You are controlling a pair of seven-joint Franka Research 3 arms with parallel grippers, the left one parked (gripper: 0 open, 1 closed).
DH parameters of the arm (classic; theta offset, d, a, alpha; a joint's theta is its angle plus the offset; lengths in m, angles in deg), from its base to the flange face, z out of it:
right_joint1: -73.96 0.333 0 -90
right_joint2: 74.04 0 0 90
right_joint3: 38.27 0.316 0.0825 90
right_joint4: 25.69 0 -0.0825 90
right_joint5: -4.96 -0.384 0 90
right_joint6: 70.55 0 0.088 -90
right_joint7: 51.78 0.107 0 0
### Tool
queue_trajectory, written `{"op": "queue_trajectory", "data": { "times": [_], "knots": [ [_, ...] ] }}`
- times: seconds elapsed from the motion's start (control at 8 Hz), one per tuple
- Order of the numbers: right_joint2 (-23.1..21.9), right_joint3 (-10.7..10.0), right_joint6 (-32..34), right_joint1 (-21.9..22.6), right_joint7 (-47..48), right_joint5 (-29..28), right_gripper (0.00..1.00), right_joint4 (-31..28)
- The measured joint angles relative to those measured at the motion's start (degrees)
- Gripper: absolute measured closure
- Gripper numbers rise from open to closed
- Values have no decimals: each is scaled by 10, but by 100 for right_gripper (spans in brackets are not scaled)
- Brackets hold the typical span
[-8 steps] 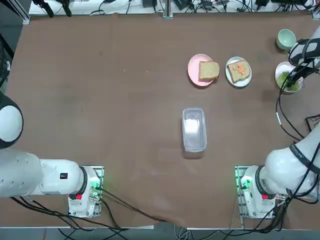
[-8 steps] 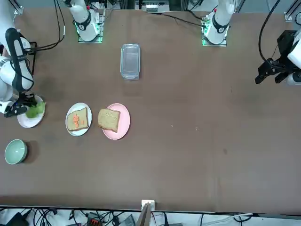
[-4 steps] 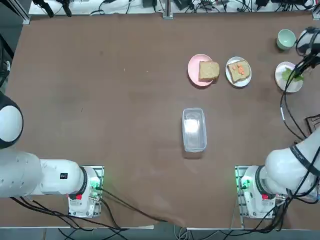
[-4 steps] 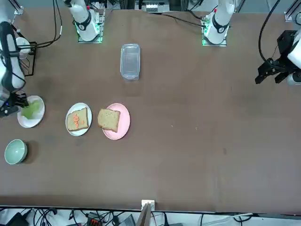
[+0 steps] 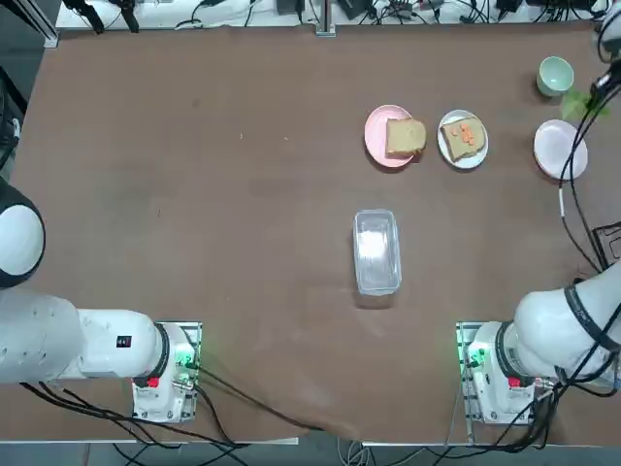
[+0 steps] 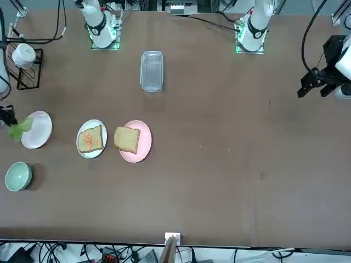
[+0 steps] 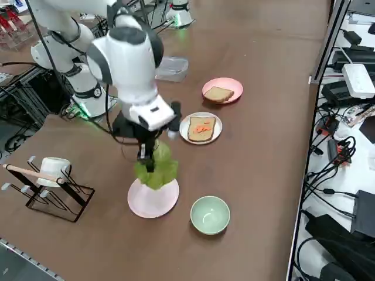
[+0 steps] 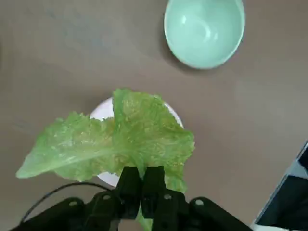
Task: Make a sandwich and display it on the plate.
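White plate (image 5: 463, 140) at upper right of top view: one toasted bread slice (image 5: 464, 136) flat on it, orange-red bits on top. Second slice (image 5: 406, 137) lies just left of it. Lettuce leaf (image 7: 156, 167) hangs pinched, raised above table.

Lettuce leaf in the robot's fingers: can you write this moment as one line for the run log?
right gripper: shut on lettuce leaf | leaf: lifted above pale plate | white plate: bread slice with orange bits | pink plate: plain bread slice
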Motion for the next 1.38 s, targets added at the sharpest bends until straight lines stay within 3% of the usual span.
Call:
{"op": "queue_trajectory", "data": {
  "times": [0.25,0.5,0.75,1.0,1.38],
  "knots": [
    [-4,38,53,6,6,-33,95,56],
    [-4,66,85,43,57,-43,95,70],
    [0,71,107,123,163,-36,95,70],
    [8,72,116,187,258,14,95,62],
    [25,72,114,234,345,50,95,26]
  ]
}}
